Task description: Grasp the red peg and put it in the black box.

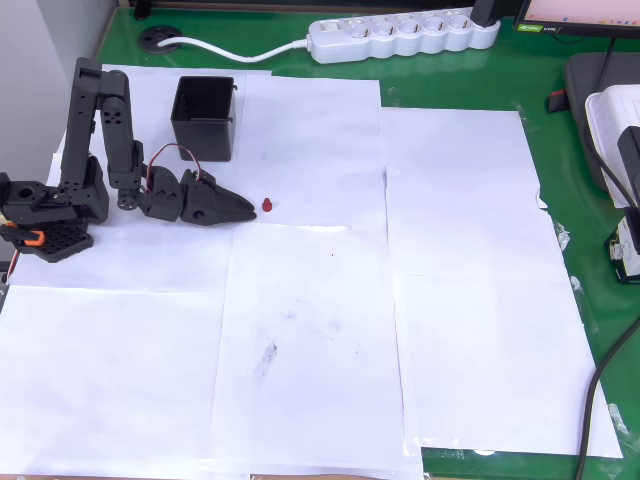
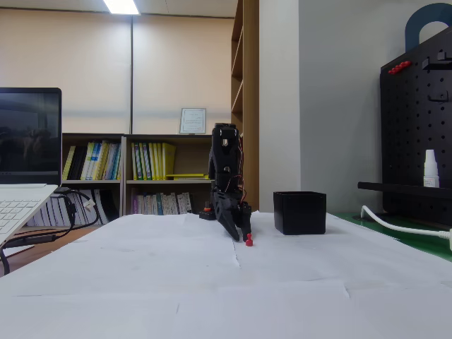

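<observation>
Fingers [image 1: 240, 208]: black, tapering to one wedge that points right in the overhead view, left of centre; no gap can be seen between them, so they read as closed on nothing, tip just beside the peg [image 1: 267, 205] but apart from it. In the fixed view the fingers [image 2: 240, 230] slant down to the paper at mid-frame, the peg [image 2: 248, 241] at their foot; whether tip and peg touch there cannot be told. Peg: small, dark red, on white paper [image 1: 320, 330], left of centre in the overhead view, not gripped. Judgement: the low, forward-reaching pose suits an approach to the peg, and the fingers would need to spread before they could take it. Box [image 1: 205, 118]: black, square, open-topped, upper left in the overhead view, above the arm [image 1: 100, 140] and near it, likely set there so the carry is short; in the fixed view the box [image 2: 299, 212] stands right of the fingers. Its inside is dark, so contents cannot be made out from above, and the fixed view hides the interior behind the wall. Desk [image 1: 560, 200]: green, largely covered by paper sheets. Power strip [image 1: 400, 35]: white, top edge of the overhead view, cord running left. Hard to make out: the peg's shape and whether it stands or lies. Cut off: arm base at the left edge of the overhead view; the fixed view masks the lower arm behind the fingers.
</observation>
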`<action>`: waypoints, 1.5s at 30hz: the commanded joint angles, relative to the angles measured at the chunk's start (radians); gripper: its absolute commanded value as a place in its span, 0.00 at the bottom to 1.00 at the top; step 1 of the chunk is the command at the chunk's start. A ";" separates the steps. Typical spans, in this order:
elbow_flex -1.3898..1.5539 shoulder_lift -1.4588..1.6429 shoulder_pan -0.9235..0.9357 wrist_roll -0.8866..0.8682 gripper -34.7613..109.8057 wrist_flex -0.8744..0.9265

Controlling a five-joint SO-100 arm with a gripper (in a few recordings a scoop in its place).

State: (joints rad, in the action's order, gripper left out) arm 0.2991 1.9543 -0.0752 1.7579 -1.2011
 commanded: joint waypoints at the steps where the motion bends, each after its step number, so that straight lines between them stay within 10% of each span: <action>1: 0.006 0.023 -0.023 0.021 0.29 -0.009; 45: 0.074 0.067 -0.002 0.021 0.37 -0.017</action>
State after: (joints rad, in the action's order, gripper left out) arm 0.3467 1.9880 -0.0767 1.7733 -1.2241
